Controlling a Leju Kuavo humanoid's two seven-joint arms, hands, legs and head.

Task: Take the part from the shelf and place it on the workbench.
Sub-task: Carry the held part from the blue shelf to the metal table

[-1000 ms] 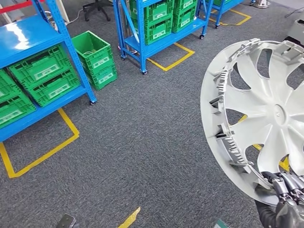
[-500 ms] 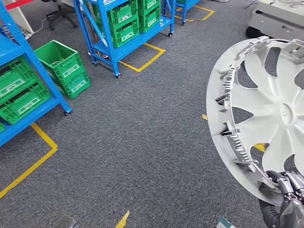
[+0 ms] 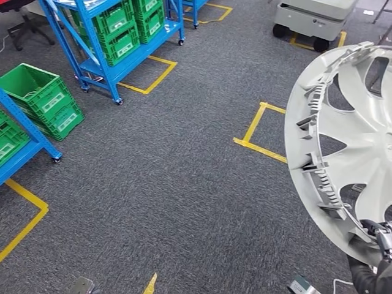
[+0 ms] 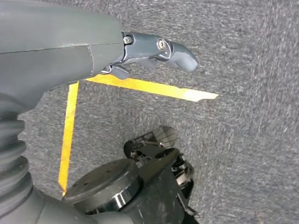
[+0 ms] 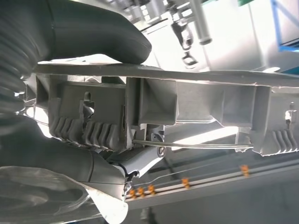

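Silver-grey plastic makes up the big round wheel cover (image 3: 351, 147), and it fills the right side of the head view. It stands up on its edge, held above the grey carpet (image 3: 185, 184). The right hand (image 3: 381, 242) grips it at the bottom rim, with dark fingers (image 3: 376, 229) hooked over the edge. In the right wrist view the thick thumb (image 5: 95, 32) lies on one side of the rim and the fingers on the other side, so the rim with its little clips (image 5: 141, 107) is pinched between them.

The left hand (image 4: 105, 51) hangs low over the carpet. It holds nothing. One dark finger (image 4: 166, 49) sticks out straight, but I cannot tell how the other fingers lie.

Yellow tape lines (image 3: 259, 131) make box shapes on the floor. Blue shelves (image 3: 116, 55) with green crates (image 3: 117, 30) stand at the far left. Two more green crates sit stacked on the floor just beside a shelf. A grey cart on black wheels (image 3: 310, 18) is parked far off, near the top of the head view.
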